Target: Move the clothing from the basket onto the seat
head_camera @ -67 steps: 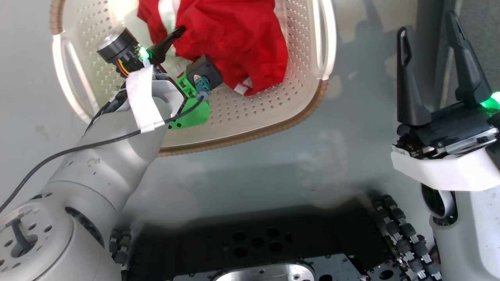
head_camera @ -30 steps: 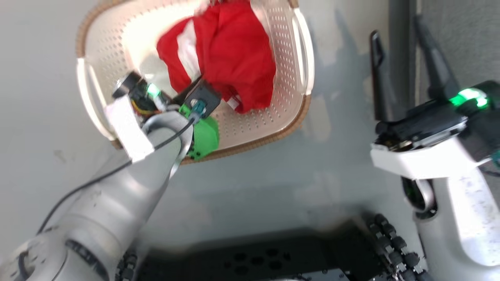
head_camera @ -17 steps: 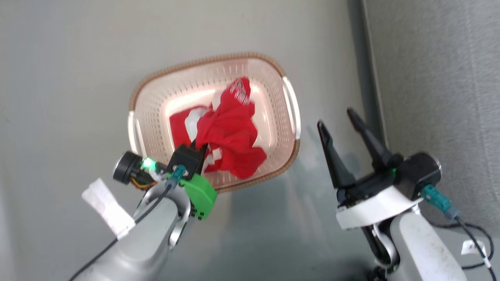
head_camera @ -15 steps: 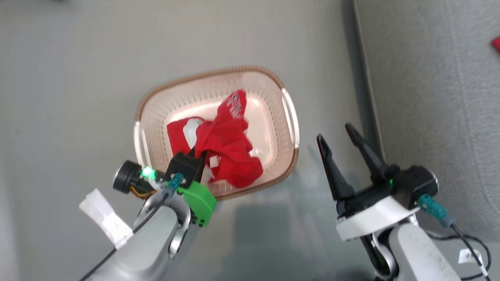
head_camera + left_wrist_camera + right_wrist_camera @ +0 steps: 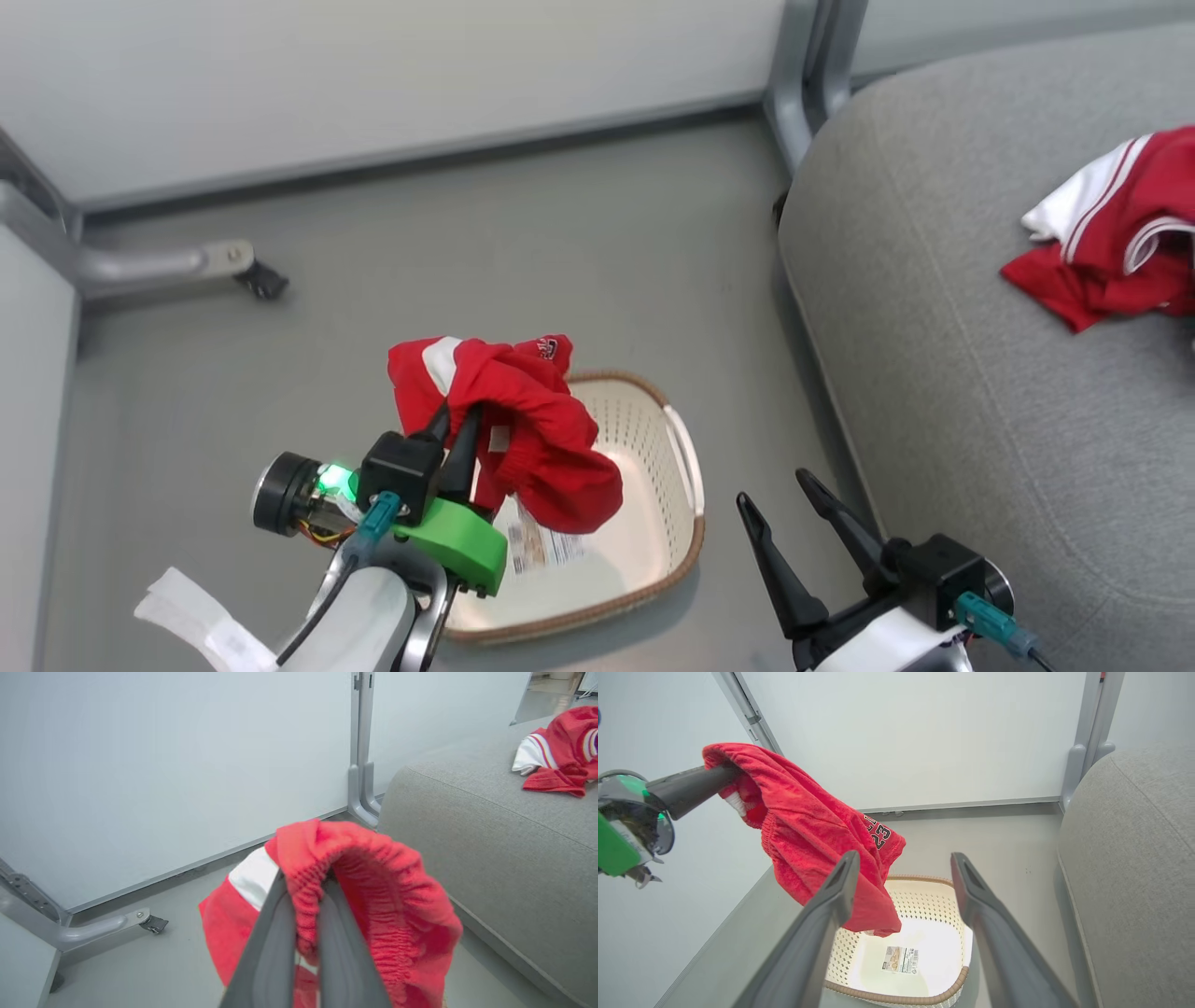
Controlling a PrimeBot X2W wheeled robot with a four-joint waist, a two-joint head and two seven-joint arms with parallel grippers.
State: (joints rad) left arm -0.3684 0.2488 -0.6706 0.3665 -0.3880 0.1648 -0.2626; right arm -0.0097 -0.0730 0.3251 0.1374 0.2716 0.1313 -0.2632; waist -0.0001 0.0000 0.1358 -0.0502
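My left gripper (image 5: 457, 420) is shut on the elastic waistband of a red garment (image 5: 532, 439) of the clothing, which hangs in the air above the basket (image 5: 686, 467). In the left wrist view the fingers (image 5: 271, 952) pinch the gathered red fabric (image 5: 373, 882). The cream basket (image 5: 936, 900) sits on the floor with a paper label (image 5: 901, 959) on its bottom. Another red and white garment (image 5: 1120, 243) lies on the grey seat (image 5: 934, 373) at the right. My right gripper (image 5: 775, 490) stands open beside the basket, holding nothing.
A grey metal frame leg with a caster (image 5: 187, 266) lies on the floor at the left, and an upright post (image 5: 803, 75) stands by the seat's far corner. White wall panels close off the back and the left.
The head view has risen and pulled back. My left gripper has lifted the red garment up out of the basket. The right gripper stays open.
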